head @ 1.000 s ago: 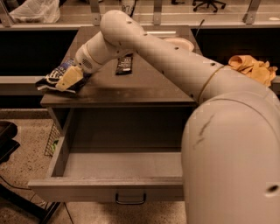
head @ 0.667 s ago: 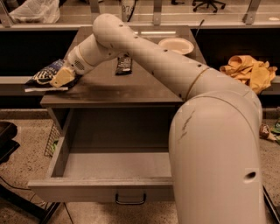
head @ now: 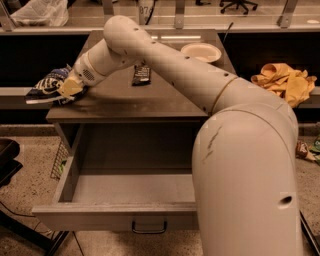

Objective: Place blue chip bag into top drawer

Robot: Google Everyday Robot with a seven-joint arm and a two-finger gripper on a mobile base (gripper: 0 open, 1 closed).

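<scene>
The blue chip bag (head: 48, 86) is a crinkly navy foil bag with white patterns, at the left edge of the cabinet top and overhanging it. My gripper (head: 67, 88) is at the bag's right end, touching it, with a yellowish fingertip (head: 69, 87) showing over the foil. The top drawer (head: 120, 216) is pulled wide open below the cabinet top, its inside bare, with a small dark pull handle (head: 149, 228) at the centre of its front. My arm reaches from the right foreground across to the left.
A small black snack bar wrapper (head: 141, 74) and a white paper plate (head: 201, 51) lie on the grey cabinet top (head: 150, 100). A yellow cloth (head: 282, 82) sits to the right. A clear plastic bag (head: 40, 12) is at the back left.
The gripper has moved left along the cabinet top with the chip bag, which now hangs further over the left edge. The drawer has stayed open.
</scene>
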